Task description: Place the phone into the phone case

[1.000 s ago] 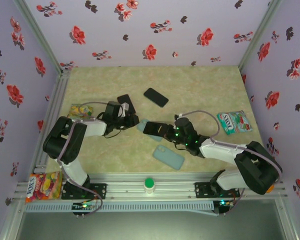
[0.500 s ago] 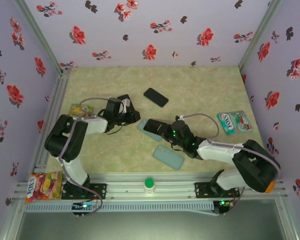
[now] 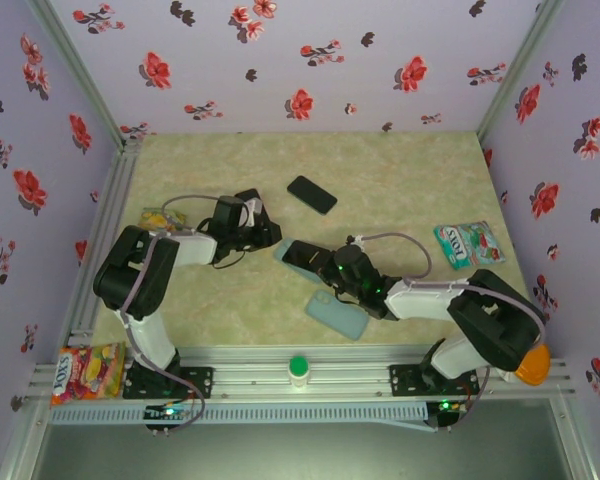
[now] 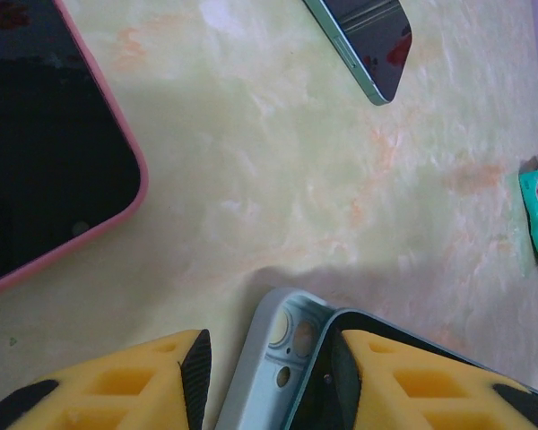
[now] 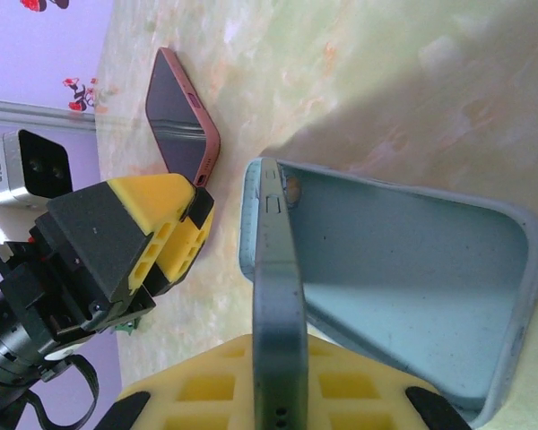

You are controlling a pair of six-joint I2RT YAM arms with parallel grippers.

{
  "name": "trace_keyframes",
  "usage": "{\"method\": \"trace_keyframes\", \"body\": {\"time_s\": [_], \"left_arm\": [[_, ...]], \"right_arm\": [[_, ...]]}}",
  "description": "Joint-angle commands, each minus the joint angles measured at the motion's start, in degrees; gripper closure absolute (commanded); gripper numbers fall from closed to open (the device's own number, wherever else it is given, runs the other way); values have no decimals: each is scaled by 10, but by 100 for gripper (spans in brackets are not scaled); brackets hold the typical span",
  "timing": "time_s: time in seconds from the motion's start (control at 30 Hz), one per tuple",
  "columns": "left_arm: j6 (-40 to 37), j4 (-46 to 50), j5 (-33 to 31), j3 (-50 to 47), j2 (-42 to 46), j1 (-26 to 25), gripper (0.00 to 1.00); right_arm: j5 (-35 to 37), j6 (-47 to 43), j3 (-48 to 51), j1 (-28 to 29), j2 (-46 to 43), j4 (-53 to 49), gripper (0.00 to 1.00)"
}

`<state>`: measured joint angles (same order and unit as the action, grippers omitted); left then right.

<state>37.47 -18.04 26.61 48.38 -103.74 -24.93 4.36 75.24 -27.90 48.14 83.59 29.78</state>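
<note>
The phone (image 5: 278, 296) is dark with a grey-green edge. My right gripper (image 5: 282, 356) is shut on it and holds it edge-on, tilted, with its top corner in the camera-hole end of the light blue phone case (image 5: 412, 278). The case lies open side up on the table. My left gripper (image 4: 269, 358) stands part open just short of that same case corner (image 4: 273, 354). Its left pad is a little clear of the case wall, and the phone's corner (image 4: 336, 376) is clear of its right finger. From above, only my right gripper is over the phone (image 3: 302, 256) and case (image 3: 282, 250).
A pink-cased phone (image 4: 45, 152) lies just left of the case. A black phone (image 3: 311, 194) lies further back, and a second blue case (image 3: 337, 315) lies near the front. Snack packets sit at the right (image 3: 467, 243), left (image 3: 160, 220) and front left (image 3: 85, 370). A green-capped bottle (image 3: 298, 368) stands on the front rail.
My right gripper has carried the phone a little to the left, over the case. My left gripper has shifted slightly back and right, up to the case's corner.
</note>
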Motion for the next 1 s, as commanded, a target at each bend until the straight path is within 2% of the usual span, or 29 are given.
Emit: {"method": "trace_keyframes", "body": {"time_s": [0.0, 0.97], "left_arm": [[-18, -11, 11, 8, -13, 5, 55], [-5, -41, 26, 0, -41, -3, 55]], "right_arm": [[26, 23, -9, 5, 10, 17, 100], [8, 45, -35, 5, 76, 11, 100]]}}
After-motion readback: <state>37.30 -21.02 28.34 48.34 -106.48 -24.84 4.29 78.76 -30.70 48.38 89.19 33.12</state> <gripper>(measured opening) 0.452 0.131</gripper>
